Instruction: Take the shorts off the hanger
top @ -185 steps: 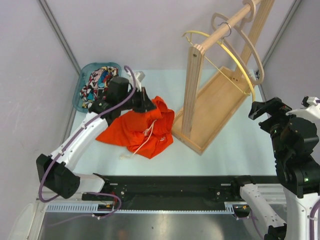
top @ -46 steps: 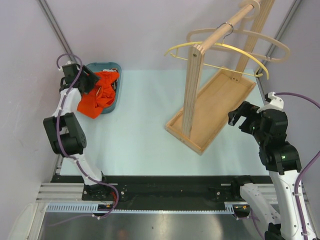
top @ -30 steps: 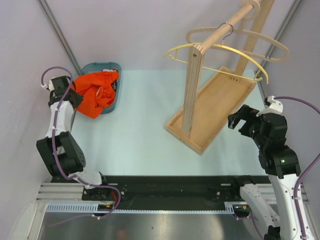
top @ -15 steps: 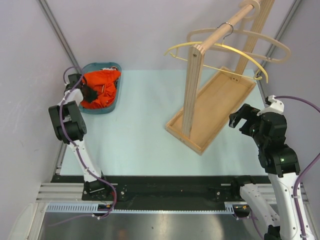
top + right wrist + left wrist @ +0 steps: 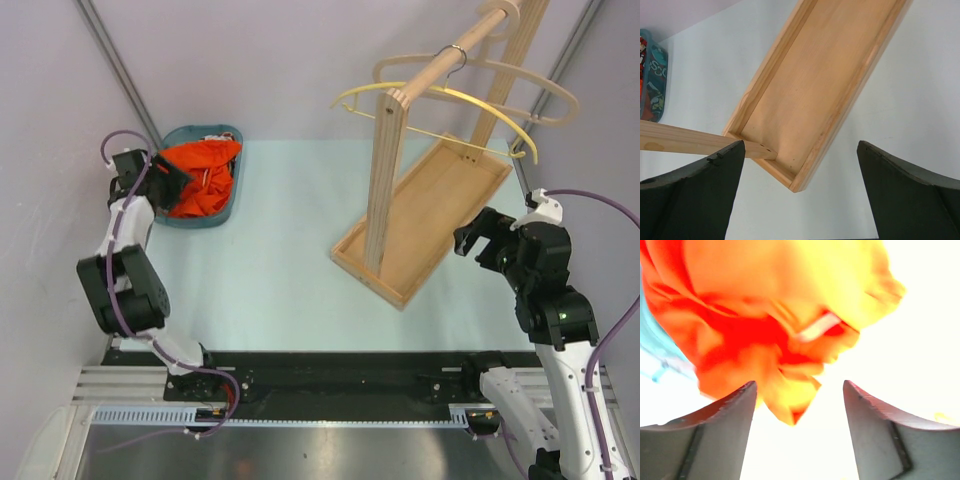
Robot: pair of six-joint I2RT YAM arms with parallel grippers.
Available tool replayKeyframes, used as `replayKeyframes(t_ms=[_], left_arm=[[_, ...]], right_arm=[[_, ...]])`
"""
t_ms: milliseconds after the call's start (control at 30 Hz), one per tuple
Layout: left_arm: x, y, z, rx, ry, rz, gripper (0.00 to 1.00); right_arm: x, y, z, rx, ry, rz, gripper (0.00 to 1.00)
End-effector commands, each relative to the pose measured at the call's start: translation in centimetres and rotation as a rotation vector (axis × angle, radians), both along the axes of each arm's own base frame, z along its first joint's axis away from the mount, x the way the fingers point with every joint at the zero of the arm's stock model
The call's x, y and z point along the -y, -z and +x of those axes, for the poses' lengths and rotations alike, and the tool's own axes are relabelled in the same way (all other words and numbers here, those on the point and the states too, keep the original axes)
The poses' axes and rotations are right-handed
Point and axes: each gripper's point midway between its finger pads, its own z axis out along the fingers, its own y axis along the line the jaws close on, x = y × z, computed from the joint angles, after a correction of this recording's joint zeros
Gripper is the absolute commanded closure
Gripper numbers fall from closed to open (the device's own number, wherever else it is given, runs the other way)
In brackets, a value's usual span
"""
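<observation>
Orange shorts (image 5: 205, 175) in teal basket (image 5: 190, 222) | comic shorts (image 5: 652, 95) lettering illegible | left gripper (image 5: 799, 387) spread, empty | right gripper (image 5: 801, 145) spread

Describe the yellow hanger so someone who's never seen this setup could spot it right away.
Find the tall wooden rack standing on the right side of the table. Two bare hangers are up at its top rail. The yellow hanger is the thin, bright wire-like one, unlike the thicker pale wooden hanger beside it.
</observation>
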Motion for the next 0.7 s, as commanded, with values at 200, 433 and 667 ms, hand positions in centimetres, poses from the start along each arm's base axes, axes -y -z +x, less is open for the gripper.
replayKeyframes(t_ms=[200, 433, 667], left_arm=[[12.0, -8.3, -7.3, 0.259, 0.274, 0.103, 0.21], [26.4, -8.2, -14.5, 0.329, 0.694, 0.127, 0.03], [34.1, -6.6, -24.7, 0.473, 1.058, 0.021, 0.0]], right_arm=[[-0.7, 1.7, -0.4, -0.088, -0.011, 0.042, 0.0], [-4.9, 4.9, -1.3, -0.18, -0.243, 0.131, 0.0], [-10.7, 7.7, -2.8, -0.204, -0.495, 0.353, 0.0]])
